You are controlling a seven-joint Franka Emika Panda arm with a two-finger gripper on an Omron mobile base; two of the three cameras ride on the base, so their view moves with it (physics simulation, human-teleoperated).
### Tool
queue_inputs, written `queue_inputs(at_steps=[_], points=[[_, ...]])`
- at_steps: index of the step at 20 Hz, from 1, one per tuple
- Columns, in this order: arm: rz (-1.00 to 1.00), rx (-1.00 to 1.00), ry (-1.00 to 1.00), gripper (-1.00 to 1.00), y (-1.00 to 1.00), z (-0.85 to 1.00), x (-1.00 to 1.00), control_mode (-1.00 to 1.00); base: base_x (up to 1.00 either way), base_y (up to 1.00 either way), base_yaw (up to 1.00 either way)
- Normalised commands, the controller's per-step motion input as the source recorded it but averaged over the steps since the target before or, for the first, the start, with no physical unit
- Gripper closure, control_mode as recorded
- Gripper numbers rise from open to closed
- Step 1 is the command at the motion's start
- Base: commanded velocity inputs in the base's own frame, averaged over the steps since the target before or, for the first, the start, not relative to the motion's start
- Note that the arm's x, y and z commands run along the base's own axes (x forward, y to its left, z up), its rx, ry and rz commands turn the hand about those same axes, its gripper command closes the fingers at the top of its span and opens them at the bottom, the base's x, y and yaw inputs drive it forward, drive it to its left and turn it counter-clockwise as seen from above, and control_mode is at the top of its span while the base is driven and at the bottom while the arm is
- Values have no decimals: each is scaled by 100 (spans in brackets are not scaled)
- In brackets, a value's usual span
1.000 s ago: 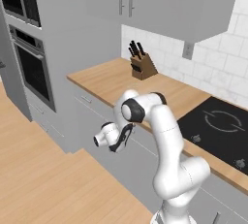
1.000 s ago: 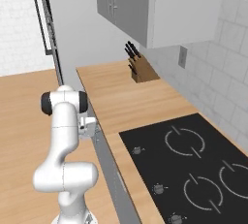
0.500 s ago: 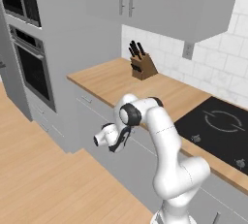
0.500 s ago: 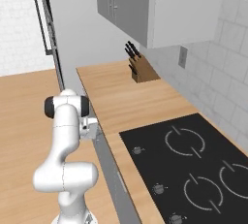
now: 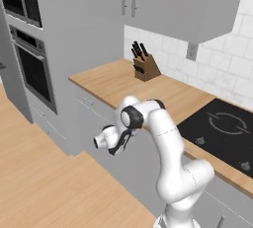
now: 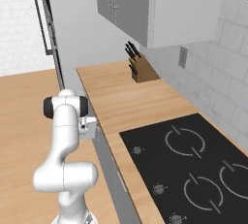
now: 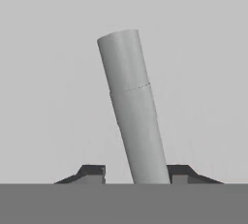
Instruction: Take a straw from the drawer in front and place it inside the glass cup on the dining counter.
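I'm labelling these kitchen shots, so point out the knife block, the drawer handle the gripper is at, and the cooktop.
knife block (image 5: 147, 67), left base view, on its wooden body.
drawer handle (image 7: 133, 111), hand view, mid-bar between the fingertips.
cooktop (image 6: 193, 162), right base view, black glass between burners.

A knife block (image 5: 145, 64) stands on the wood counter (image 5: 118, 84) near the black cooktop (image 6: 193, 160).
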Motion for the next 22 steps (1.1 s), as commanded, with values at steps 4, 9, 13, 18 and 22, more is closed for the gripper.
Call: queue_inputs(at_steps=[4, 9, 13, 18, 22], points=[[0, 1, 0, 100, 35, 0, -62, -100, 0, 0, 0], [2, 2, 0, 100, 71, 1, -88, -100, 0, 0, 0], [4, 1, 0, 100, 94, 10, -97, -100, 0, 0, 0], [4, 0, 0, 100, 100, 19, -89, -100, 0, 0, 0], [4, 1, 0, 100, 100, 28, -83, -100, 0, 0, 0]])
